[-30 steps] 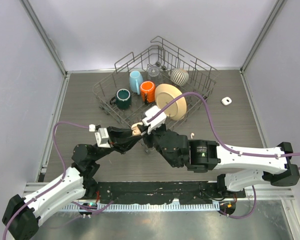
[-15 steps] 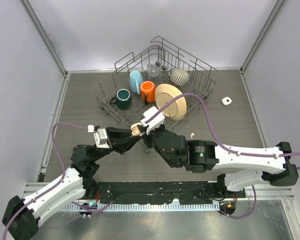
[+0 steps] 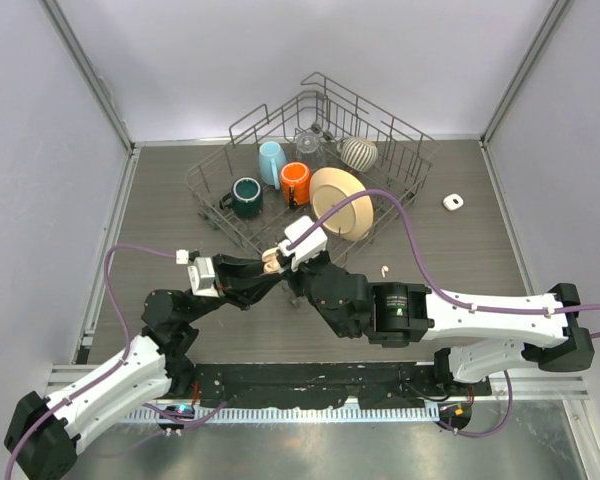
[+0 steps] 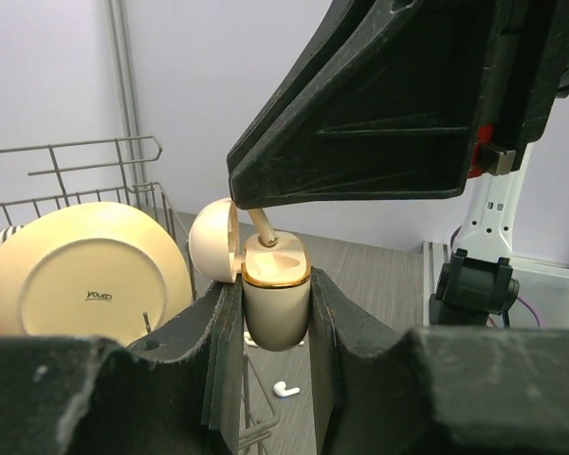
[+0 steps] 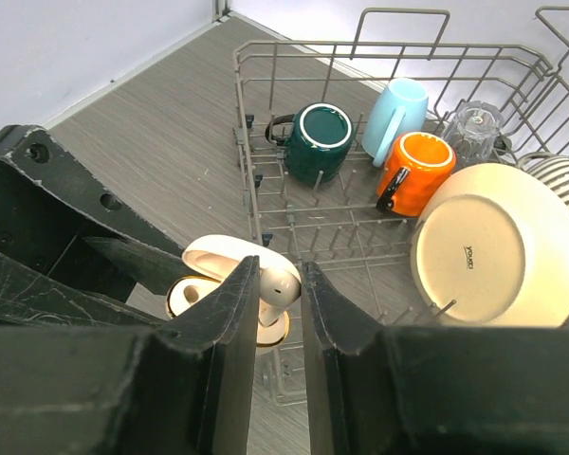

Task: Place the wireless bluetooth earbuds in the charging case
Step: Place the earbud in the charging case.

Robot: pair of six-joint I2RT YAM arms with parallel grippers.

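- My left gripper (image 4: 275,284) is clamped on the charging case (image 4: 276,308), one finger on each side. The case stands upright with its lid (image 4: 212,242) swung open.
- My right gripper (image 5: 279,270) is pinched nearly closed on one earbud (image 5: 277,282). The earbud's stem dips into the case's gold-rimmed mouth.
- A second earbud (image 3: 385,270) lies on the table (image 3: 160,200), just to the right of my right wrist.
- Both grippers meet just in front of the near wire edge of the dish rack (image 3: 230,135), so there is little room on the far side.
- Bare tabletop runs to the left wall and, on the right, out to a small white object (image 3: 453,202) well apart from the arms.
- The rack holds a cream plate (image 5: 493,256), a green mug (image 5: 320,133), an orange mug (image 5: 415,166) and a blue cup (image 5: 396,104).
- The plate's underside carries a short printed mark (image 4: 104,297), too small for me to read with certainty.
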